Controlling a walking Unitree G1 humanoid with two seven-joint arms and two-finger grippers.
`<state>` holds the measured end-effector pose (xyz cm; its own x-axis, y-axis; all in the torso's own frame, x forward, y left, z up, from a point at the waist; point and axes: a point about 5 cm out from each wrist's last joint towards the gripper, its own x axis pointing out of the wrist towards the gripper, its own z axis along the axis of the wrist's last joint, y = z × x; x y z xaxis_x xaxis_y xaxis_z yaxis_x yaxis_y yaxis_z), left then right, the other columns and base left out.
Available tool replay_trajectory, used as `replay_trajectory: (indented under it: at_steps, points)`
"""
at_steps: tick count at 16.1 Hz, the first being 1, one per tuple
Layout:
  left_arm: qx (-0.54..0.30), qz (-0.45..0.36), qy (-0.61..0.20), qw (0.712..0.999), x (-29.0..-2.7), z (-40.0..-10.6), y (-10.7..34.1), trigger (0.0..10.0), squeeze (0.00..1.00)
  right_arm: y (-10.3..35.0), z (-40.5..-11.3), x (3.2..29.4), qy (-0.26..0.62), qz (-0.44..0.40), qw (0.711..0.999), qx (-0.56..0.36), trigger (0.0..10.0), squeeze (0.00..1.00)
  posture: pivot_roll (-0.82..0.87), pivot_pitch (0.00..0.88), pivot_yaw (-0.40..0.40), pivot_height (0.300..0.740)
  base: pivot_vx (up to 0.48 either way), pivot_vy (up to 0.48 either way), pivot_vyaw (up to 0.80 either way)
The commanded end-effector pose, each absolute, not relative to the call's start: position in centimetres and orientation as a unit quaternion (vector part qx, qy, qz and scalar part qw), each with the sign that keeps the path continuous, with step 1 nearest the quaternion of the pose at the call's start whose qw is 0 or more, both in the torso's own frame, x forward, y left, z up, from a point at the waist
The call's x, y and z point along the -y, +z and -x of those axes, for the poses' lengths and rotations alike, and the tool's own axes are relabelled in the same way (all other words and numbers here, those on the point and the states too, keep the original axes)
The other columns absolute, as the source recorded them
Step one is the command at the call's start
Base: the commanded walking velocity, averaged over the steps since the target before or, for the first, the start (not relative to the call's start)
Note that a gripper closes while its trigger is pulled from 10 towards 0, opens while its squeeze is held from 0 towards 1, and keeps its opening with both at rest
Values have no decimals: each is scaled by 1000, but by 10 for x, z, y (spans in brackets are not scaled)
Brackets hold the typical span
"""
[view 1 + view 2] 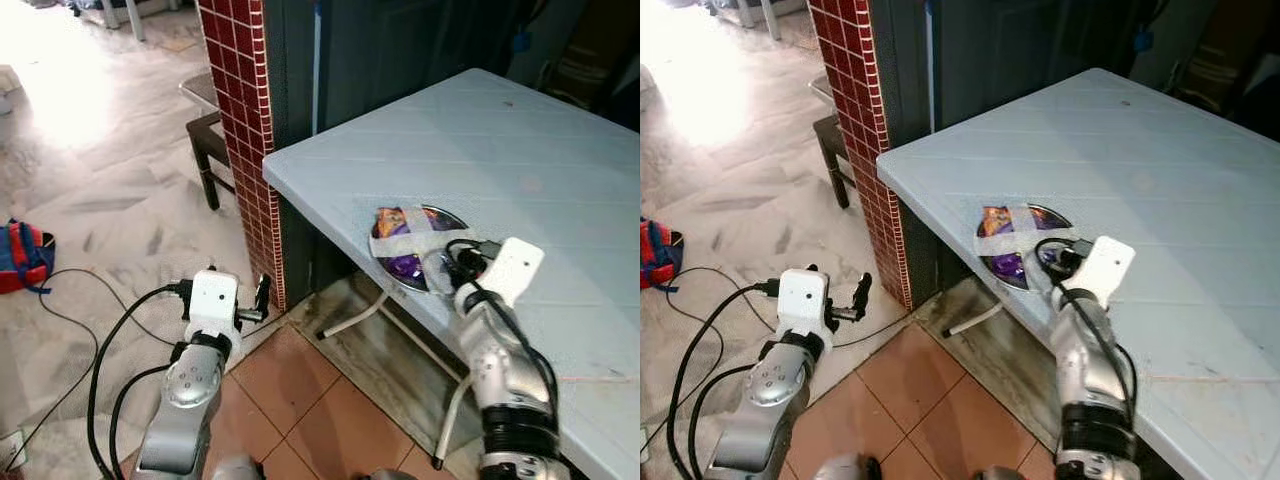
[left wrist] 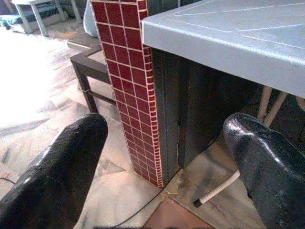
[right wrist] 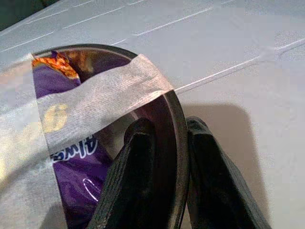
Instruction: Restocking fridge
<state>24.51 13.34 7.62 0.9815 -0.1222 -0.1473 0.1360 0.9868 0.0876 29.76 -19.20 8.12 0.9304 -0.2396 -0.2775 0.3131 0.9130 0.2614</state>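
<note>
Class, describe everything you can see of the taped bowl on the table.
The bowl is round, shallow and dark, looking like metal. It sits near the front edge of the pale table. A purple and orange snack packet lies inside, held by crossed strips of whitish tape. The right gripper pinches its rim, one jaw inside and one outside.

I count one pale table (image 1: 520,150) ahead of me, and on it one dark round bowl (image 3: 174,119) at its near edge, about one o'clock. In the bowl lies one purple snack packet (image 3: 76,191), crossed by two strips of white tape (image 3: 100,102). At eleven o'clock stands one red-tiled pillar (image 1: 240,110), with one dark stool (image 1: 205,140) beside it. At nine o'clock lies one red and blue bag (image 1: 22,255), and two black cables (image 1: 100,340) trail across the floor.
</note>
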Motion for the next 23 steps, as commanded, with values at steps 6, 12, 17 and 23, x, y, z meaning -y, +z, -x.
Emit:
replay_trajectory:
  at_steps: [6, 12, 17, 23]
  points:
    - [-72, -49, -69, 994, -132, -247, 76, 10000, 0, 87, -301, 183, -102, -108, 984, -101, 10000, 0, 70, 2, 7, 740, 0, 0, 0]
    - [-72, -49, -69, 994, -130, -248, 76, 10000, 0, 88, -303, 183, -99, -103, 985, -94, 10000, 0, 68, 0, 2, 740, -169, 0, 467]
    - [-70, -49, -67, 994, -130, -249, 76, 10000, 0, 89, -305, 185, -101, -102, 985, -92, 10000, 0, 69, 0, 0, 740, -329, 0, 800]
    - [-71, -48, -67, 994, -130, -249, 75, 10000, 0, 88, -305, 184, -103, -111, 984, -93, 10000, 0, 68, 0, -1, 740, -312, 0, 97]
